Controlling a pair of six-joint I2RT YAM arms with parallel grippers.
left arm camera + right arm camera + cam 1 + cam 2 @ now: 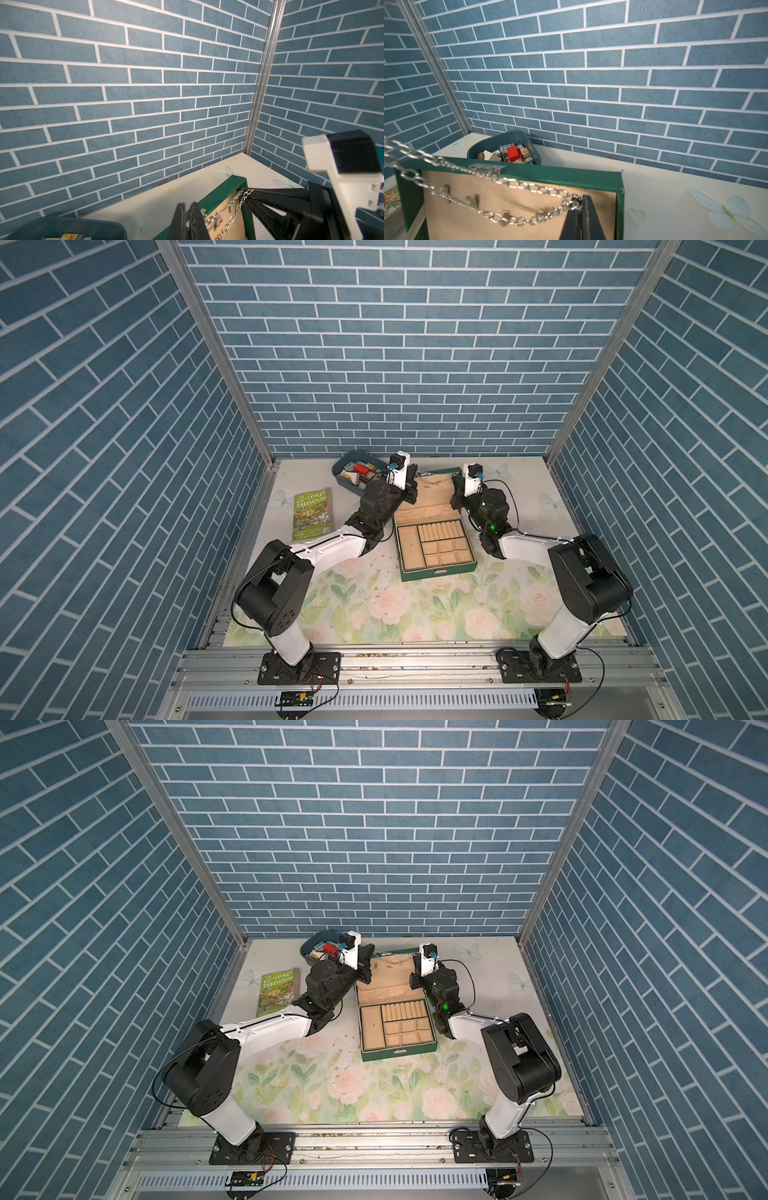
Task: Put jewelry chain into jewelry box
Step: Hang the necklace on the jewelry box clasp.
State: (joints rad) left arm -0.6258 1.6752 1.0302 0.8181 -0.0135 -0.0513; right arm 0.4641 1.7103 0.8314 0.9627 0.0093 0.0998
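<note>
The dark green jewelry box [438, 572] [399, 1050] lies open mid-table with its beige-lined lid [560, 174] [220, 191] standing upright at the back. The silvery jewelry chain [434, 478] [392, 960] is strung between my two grippers, just in front of the lid's top edge, and sags in two strands [537, 188] [229, 204]. My left gripper [187, 204] [415, 476] is shut on one end at the lid's left. At the lid's right, my right gripper [581, 197] [457, 482] is shut on the other end, by a ring link. The box compartments hold nothing.
A blue-grey tub [338, 472] [508, 138] of small items stands behind my left gripper near the back wall. A green book [312, 514] lies at the left. The brick-patterned walls close in the table on three sides.
</note>
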